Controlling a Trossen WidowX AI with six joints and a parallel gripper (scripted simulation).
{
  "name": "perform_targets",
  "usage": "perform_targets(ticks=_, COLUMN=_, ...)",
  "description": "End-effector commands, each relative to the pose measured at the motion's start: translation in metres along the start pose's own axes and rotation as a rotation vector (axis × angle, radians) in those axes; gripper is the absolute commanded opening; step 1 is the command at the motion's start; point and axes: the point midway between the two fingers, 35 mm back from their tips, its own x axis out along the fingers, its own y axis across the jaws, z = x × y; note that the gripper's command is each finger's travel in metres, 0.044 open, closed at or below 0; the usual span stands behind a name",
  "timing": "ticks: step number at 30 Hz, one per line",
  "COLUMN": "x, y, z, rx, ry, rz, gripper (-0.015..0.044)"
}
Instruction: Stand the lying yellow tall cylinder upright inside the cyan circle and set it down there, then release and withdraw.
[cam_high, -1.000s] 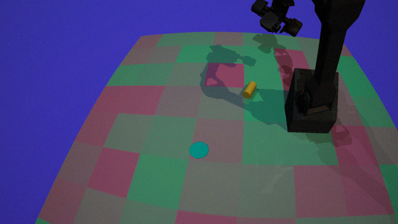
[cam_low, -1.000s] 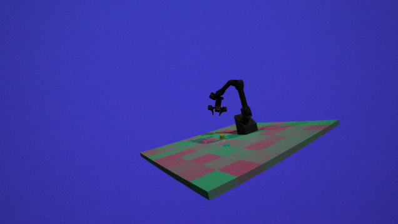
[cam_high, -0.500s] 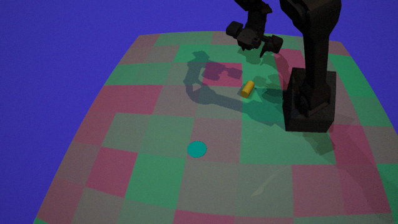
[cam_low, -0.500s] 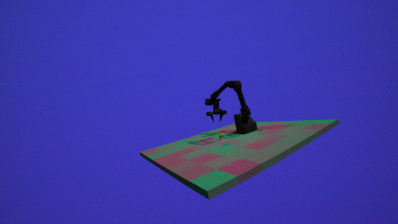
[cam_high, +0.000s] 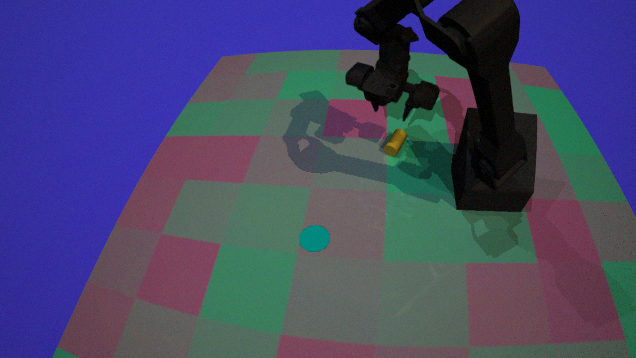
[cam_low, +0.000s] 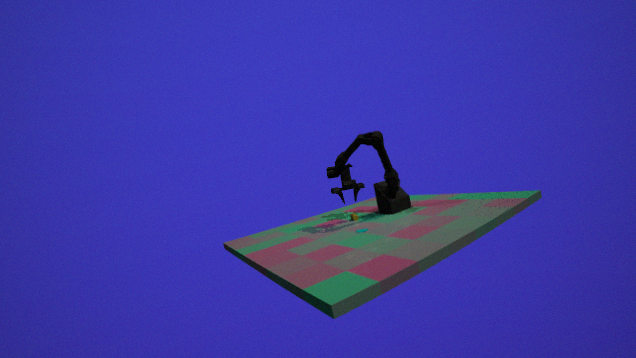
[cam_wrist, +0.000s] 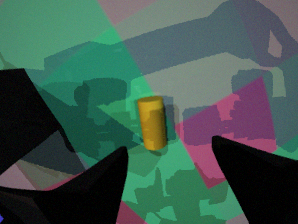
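Note:
The yellow tall cylinder (cam_high: 395, 142) (cam_low: 354, 217) (cam_wrist: 152, 123) lies on its side on the checkered table, left of the arm's base. My gripper (cam_high: 391, 111) (cam_low: 349, 198) (cam_wrist: 169, 147) is open and empty. It hangs above the cylinder, fingers pointing down, with a clear gap to it. In the wrist view the cylinder lies between and beyond the two dark fingers. The cyan circle (cam_high: 314, 238) (cam_low: 361, 231) is a flat disc on the table, well to the front left of the cylinder, with nothing on it.
The arm's black base block (cam_high: 495, 165) (cam_low: 392, 199) stands on the table just right of the cylinder. The checkered table (cam_high: 240, 300) (cam_low: 345, 295) ends in edges on all sides against a blue background.

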Motion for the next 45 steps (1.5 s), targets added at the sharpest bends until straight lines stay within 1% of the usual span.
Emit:
perform_targets(ticks=1, x=0.047, y=0.005, z=0.004, rx=0.010, ry=-0.016, rz=0.025, gripper=0.0309)
perform_targets(ticks=4, x=0.081, y=0.011, z=0.007, rx=0.009, ry=-0.020, rz=0.027, gripper=0.0309)
perform_targets(ticks=5, x=0.086, y=0.012, z=0.007, rx=0.009, ry=-0.021, rz=0.027, gripper=0.0309)
perform_targets(ticks=8, x=0.088, y=0.013, z=0.007, rx=0.009, ry=-0.021, rz=0.028, gripper=0.0309)
perform_targets(ticks=16, x=0.088, y=0.013, z=0.007, rx=0.009, ry=-0.021, rz=0.028, gripper=0.0105)
perform_targets(ticks=23, x=0.084, y=0.012, z=0.007, rx=0.009, ry=-0.021, rz=0.027, gripper=0.0105)
perform_targets(ticks=45, x=0.018, y=0.005, z=0.004, rx=0.010, ry=-0.015, rz=0.025, gripper=0.0105)
